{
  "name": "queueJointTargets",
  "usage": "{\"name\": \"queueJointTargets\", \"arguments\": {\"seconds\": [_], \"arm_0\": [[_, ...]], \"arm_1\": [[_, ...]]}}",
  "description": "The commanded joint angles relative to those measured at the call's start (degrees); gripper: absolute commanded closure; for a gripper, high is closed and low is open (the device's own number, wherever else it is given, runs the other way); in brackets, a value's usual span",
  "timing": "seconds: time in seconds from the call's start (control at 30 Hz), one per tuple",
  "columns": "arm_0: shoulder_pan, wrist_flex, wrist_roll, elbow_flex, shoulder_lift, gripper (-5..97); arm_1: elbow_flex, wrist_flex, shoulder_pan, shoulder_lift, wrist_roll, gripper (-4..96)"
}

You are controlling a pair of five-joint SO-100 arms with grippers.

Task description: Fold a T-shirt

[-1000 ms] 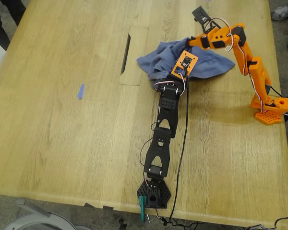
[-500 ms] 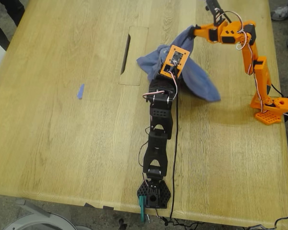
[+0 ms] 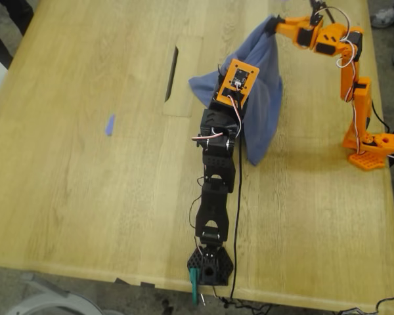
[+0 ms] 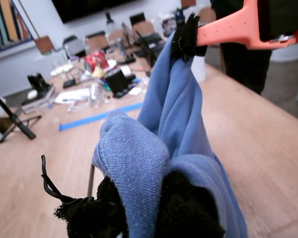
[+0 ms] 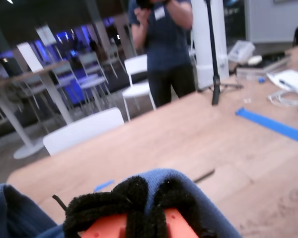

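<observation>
Cloth fills the jaws of my first gripper (image 4: 139, 218), on the black arm, clamped on a bunched fold of the T-shirt (image 3: 259, 92). My second gripper (image 3: 274, 25), on the orange arm, pinches another edge of the T-shirt higher up. The T-shirt hangs stretched between both above the wooden table (image 3: 85, 197), its lower end drooping to the tabletop beside the black arm, well apart from the small blue scrap (image 3: 109, 125).
</observation>
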Motion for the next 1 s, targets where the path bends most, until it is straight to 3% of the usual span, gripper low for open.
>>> {"name": "queueJointTargets", "arguments": {"seconds": [0.0, 0.37, 0.7, 0.97], "arm_0": [[-1.23, -4.75, 0.7, -2.02, 12.57, 92], [1.85, -14.06, 1.67, -2.2, 15.38, 92], [12.74, -24.96, 2.72, -2.29, 14.59, 92], [23.38, -27.25, 2.99, -2.37, 15.12, 92]], "arm_1": [[-0.97, -4.92, 0.44, 4.92, -0.7, 91.3], [-0.97, -11.69, -0.97, 10.2, -0.79, 91.3], [-0.97, -23.91, -3.78, 12.92, -2.81, 91.3], [-0.97, -25.84, -7.47, 16.0, -3.69, 91.2]]}}
